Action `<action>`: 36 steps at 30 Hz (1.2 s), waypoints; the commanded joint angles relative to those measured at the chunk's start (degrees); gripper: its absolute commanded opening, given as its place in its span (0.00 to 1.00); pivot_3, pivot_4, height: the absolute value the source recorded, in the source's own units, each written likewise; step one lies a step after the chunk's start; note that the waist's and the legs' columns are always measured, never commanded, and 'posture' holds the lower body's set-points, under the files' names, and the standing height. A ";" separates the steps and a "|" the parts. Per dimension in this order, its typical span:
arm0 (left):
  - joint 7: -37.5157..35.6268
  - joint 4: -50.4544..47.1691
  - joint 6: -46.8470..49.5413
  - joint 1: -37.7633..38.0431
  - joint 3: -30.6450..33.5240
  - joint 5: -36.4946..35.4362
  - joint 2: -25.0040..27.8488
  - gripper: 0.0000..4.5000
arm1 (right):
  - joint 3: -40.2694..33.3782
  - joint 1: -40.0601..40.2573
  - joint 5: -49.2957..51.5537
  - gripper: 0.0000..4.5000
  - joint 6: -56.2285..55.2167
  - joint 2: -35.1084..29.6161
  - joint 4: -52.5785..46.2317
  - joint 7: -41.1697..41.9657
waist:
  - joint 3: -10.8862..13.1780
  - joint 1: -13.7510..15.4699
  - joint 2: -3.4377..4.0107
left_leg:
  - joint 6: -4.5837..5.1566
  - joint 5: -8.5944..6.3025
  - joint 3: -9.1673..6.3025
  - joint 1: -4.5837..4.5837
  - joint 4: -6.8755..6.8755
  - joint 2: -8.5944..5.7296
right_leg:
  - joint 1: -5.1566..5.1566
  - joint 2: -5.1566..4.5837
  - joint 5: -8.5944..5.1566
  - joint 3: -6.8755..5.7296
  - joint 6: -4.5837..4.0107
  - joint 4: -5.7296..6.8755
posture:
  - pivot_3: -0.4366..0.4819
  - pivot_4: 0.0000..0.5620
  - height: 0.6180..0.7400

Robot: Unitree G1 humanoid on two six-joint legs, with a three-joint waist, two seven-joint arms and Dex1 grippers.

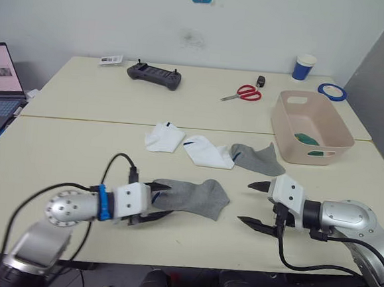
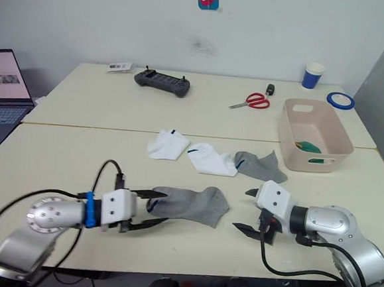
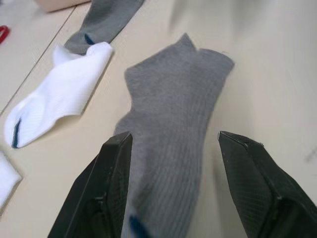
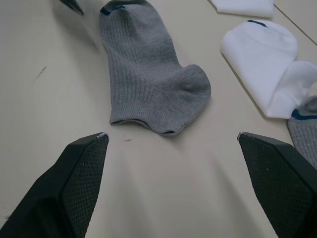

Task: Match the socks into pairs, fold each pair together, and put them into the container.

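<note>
Sock, grey (image 1: pixel 198 196), lies between my left gripper (image 1: pixel 155 201) fingers, spread; right gripper (image 1: pixel 254 203), at its 3 o'clock, also spread.

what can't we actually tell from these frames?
- Green socks in the tub: head views, the tub wall hides most of them; can't count them or tell if they're folded.
- Near grey sock's toe: left wrist view, cut by the bottom edge between the open left gripper fingers.
- Far grey sock: right wrist view, cut by the edge.
</note>
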 commanded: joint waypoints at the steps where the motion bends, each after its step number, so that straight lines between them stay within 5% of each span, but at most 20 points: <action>1: -4.64 4.45 -6.44 -1.48 1.62 0.22 3.99 0.61 | -0.08 -1.21 0.36 1.00 -1.31 -0.34 -1.38 0.52 | 0.00 0.02 0.00 | 0.00 0.00 0.01 0.00 0.00 -0.01 | 0.00 0.00 0.00 0.01 0.00 -0.01 | 0.48 0.27 1.00; 9: -6.94 21.48 -21.08 -7.75 -3.64 7.64 5.27 0.61 | 1.09 -1.84 0.01 1.00 -1.37 -0.02 -1.44 -0.02 | 0.00 0.05 0.00 | 0.00 0.00 0.04 -0.07 -0.05 0.00 | -0.01 -0.02 0.00 0.00 0.00 -0.19 | 0.48 0.27 1.00; 19: -3.24 33.89 -31.88 -16.32 -10.15 14.00 0.16 0.01 | 5.75 -2.51 -3.30 1.00 -4.61 -0.02 -0.57 0.58 | 0.00 0.13 0.00 | 0.01 0.00 0.04 -0.06 -0.02 -0.02 | 0.01 -0.01 0.06 0.00 0.01 -0.13 | 0.48 0.27 1.00; 33: -4.07 33.08 -29.93 -15.98 -9.61 10.07 -0.29 0.01 | 21.45 -8.81 -19.65 1.00 -21.12 7.51 15.10 1.18 | -0.02 0.07 -0.01 | 0.01 0.00 0.03 -0.06 -0.01 0.00 | 0.00 0.01 0.06 -0.01 0.01 -0.11 | 0.48 0.27 1.00; 36: -3.84 32.62 -29.33 -15.70 -9.47 10.18 -0.08 0.00 | 21.39 -9.68 -20.88 0.87 -21.98 8.51 18.68 1.64 | -0.02 0.08 -0.01 | 0.01 0.00 0.03 -0.05 0.00 0.00 | 0.00 0.01 0.06 -0.01 0.01 -0.06 | 0.48 0.27 1.00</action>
